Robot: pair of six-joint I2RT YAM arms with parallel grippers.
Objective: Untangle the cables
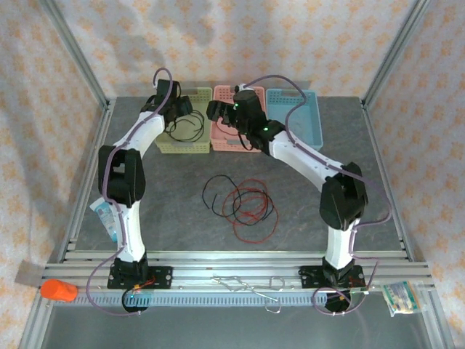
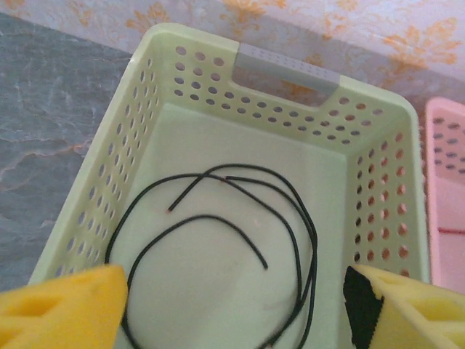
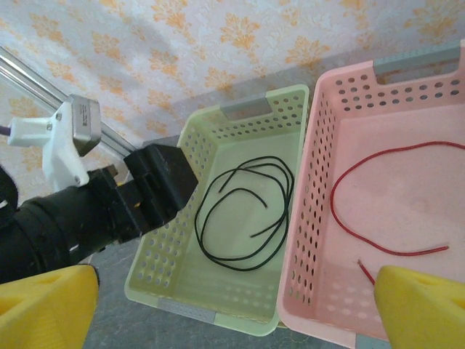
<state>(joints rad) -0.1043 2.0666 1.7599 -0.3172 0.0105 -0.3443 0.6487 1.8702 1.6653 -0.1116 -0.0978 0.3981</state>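
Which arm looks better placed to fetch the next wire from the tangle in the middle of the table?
Probably the right, narrowly. Both hands are open and empty, but the right hand over the pink basket sits nearer the tangle than the left hand over the green basket.

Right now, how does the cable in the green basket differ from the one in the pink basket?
Colour: the black cable in the green basket against the red cable in the pink basket. Pose: the black cable is coiled in overlapping loops; the red cable lies in an open curve. Both are thin and lie loose on a basket floor.
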